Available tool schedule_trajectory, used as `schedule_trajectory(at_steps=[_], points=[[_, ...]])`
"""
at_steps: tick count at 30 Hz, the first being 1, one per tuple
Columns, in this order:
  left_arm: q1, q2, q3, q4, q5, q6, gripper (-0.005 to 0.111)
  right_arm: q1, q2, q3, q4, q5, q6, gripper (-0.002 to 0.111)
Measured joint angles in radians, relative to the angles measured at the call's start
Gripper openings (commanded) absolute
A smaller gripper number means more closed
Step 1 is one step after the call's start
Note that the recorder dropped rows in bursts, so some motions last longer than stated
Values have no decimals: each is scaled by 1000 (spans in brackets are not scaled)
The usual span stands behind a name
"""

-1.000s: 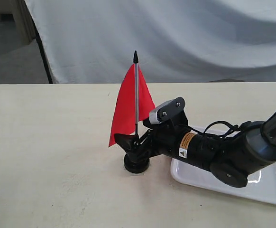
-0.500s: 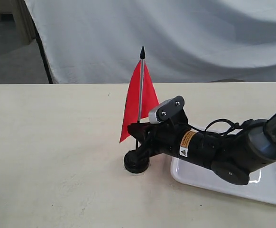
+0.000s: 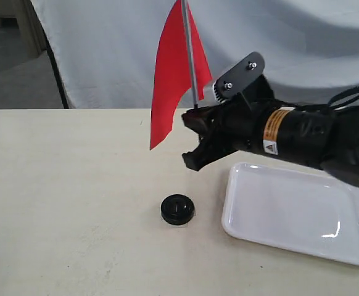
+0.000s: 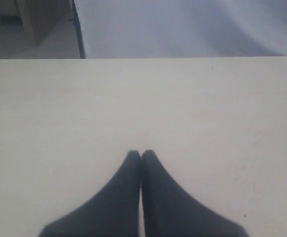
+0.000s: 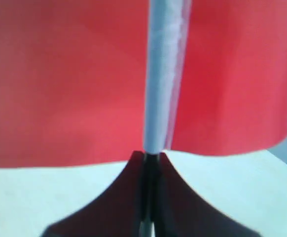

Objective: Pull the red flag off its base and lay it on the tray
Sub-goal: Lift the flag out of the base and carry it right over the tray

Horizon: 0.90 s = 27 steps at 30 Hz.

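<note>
Clearly the red flag (image 3: 169,74) is out of its base (image 3: 177,209). The right gripper (image 3: 193,120) holds it in the air, and the little black base sits alone on the table (image 3: 74,185), below the gripper and a bit to its left in the exterior view. The right wrist view shows the grip: the right gripper (image 5: 147,155) is clamped on the silver pole (image 5: 161,74) just under the cloth, with no gap visible between fingers and pole. The left gripper (image 4: 141,154) has its fingers pressed together on nothing, over bare table, with none of the task's things in its view.

What the next move depends on is the pole's long axis. The pole (image 3: 190,55) stands almost upright from the jaws, leaning slightly left at the top, and its tip runs out of the picture. The cloth hangs on the side away from the tray (image 3: 352,213). The tray lies flat on the table, below the right arm and to the right of the jaws, well clear of the base. So the flag stands across the tray's plane, not along it.

In my judgement the pulling step is done, and the right arm is the one placed to finish. It needs to carry the flag rightward and down and tip the pole over until it lies level along the tray's longer side. If the tip or the cloth hangs over the rim on release, the flag could slide off.
</note>
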Motion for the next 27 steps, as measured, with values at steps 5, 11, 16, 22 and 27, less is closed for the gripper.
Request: schedule_trajectory(at_steps=[5,11,16,22,27], points=[[0,0,0,0,0,0,0,0,-183,0,-147,431,-9,-1],[0,0,0,0,0,0,0,0,-283,0,-202,949,-229,-1],[0,0,0,0,0,0,0,0,-285,17,-195,1126,-363,-1],[0,0,0,0,0,0,0,0,-270,27,-191,1149,-398,-1],[0,0,0,0,0,0,0,-6,-203,27,-189,1165,-399,-1]])
